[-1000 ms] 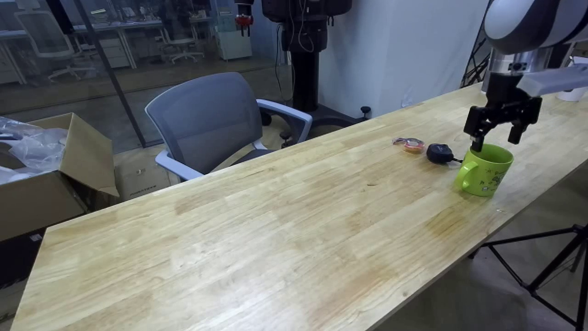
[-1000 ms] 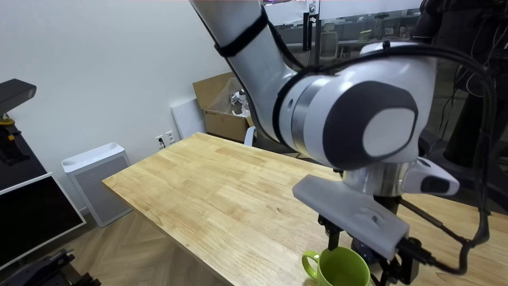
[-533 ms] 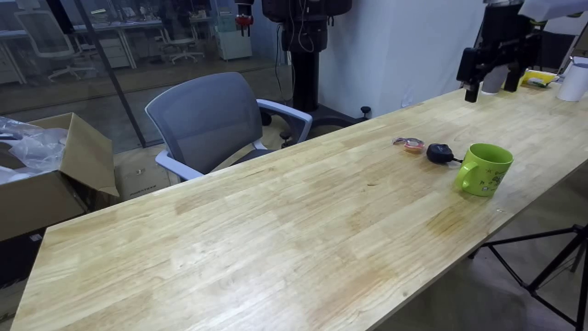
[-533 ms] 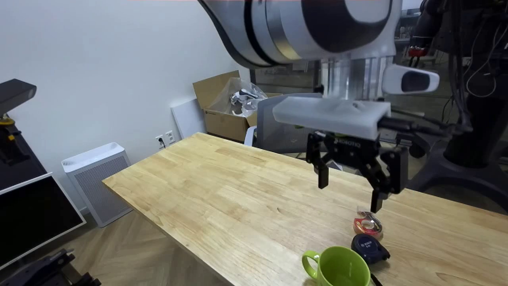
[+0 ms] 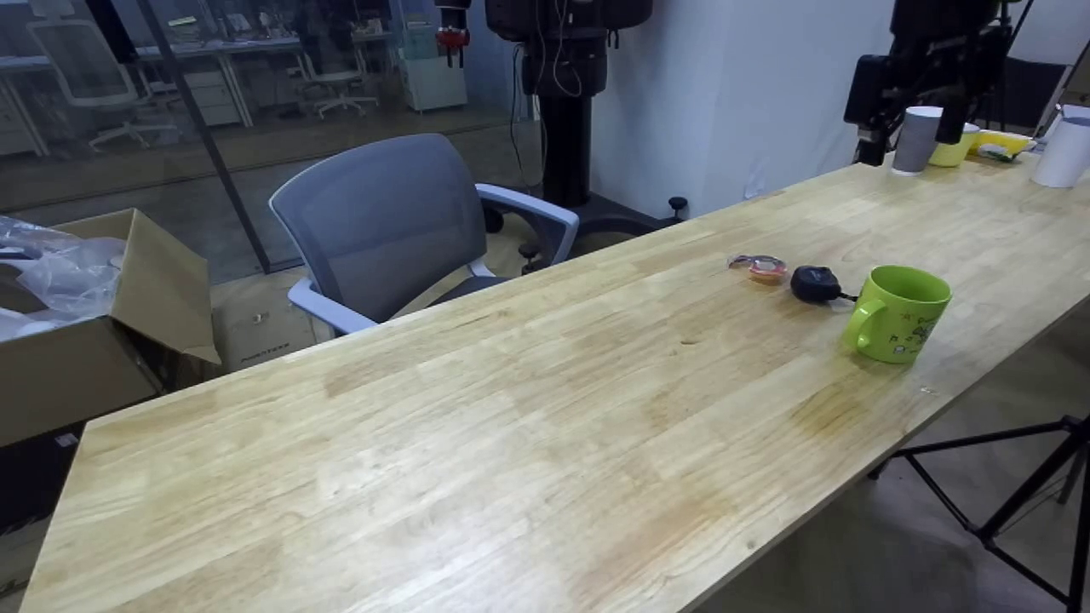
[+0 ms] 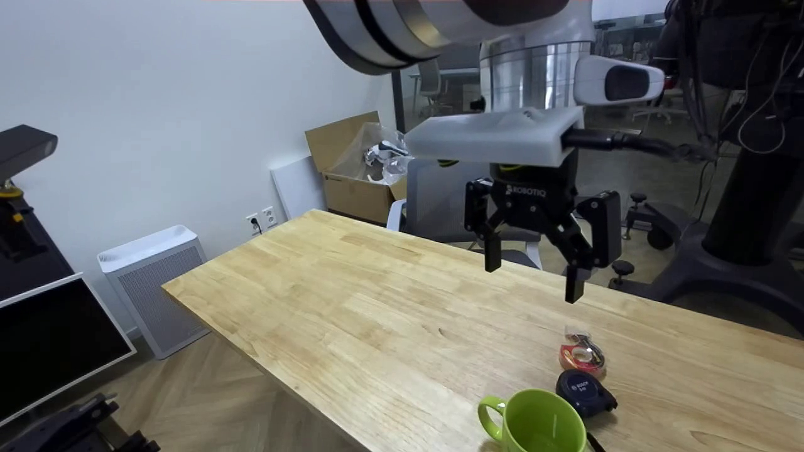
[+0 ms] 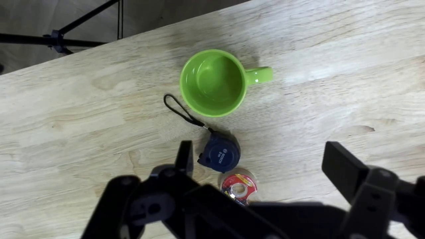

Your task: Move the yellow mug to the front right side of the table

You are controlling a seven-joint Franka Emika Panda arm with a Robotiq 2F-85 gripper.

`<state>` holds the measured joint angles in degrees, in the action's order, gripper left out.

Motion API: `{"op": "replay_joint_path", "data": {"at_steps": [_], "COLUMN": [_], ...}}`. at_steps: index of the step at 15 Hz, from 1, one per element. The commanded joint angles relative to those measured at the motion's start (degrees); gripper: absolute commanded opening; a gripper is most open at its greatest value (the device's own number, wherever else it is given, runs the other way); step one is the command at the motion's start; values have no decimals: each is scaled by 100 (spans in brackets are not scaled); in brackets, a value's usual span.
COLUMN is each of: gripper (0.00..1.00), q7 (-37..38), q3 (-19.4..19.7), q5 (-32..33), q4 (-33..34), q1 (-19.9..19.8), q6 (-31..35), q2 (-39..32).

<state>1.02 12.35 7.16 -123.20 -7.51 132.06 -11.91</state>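
Light planks ran the length of the table (image 5: 443, 460), glossy along the stretch nearest the camera in an exterior view. Black tripod legs (image 5: 986, 534) stood below its long edge. Farther up the wood, just in from that edge, was the lime-yellow mug (image 5: 901, 318), upright, with small printed drawings on its wall and its handle turned toward the near end. Beyond it lay a dark blue tape measure (image 5: 815, 283), whose black strap (image 7: 196, 122), seen in the wrist view, looped out just beside the mug; whether the two touched, I couldn't tell. Next came a red tape dispenser (image 5: 766, 269), and across the opposite long edge stood a grey mesh chair (image 5: 383, 221). High over the table and well apart from the mug hung the gripper (image 6: 533, 276), jaws spread wide with nothing in their grasp. Past it, in an exterior view, were grouped a grey cup (image 5: 917, 140), a pale yellow cup (image 5: 954, 155) partly hidden behind the gripper, a yellow bowl (image 5: 1013, 141) and, a little apart, a white cup (image 5: 1064, 155). A black stand (image 5: 566, 145) rose behind the chair. Farthest off, behind a glass partition (image 5: 200, 129), stood desks (image 5: 255, 45).
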Motion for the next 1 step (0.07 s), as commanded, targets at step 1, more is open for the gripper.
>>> {"op": "replay_joint_path", "data": {"at_steps": [1], "gripper": [100], "q7": [13], "q3": [-75], "q5": [23], "q4": [9], "q1": [-76], "q6": [-17], "q2": [3]}}
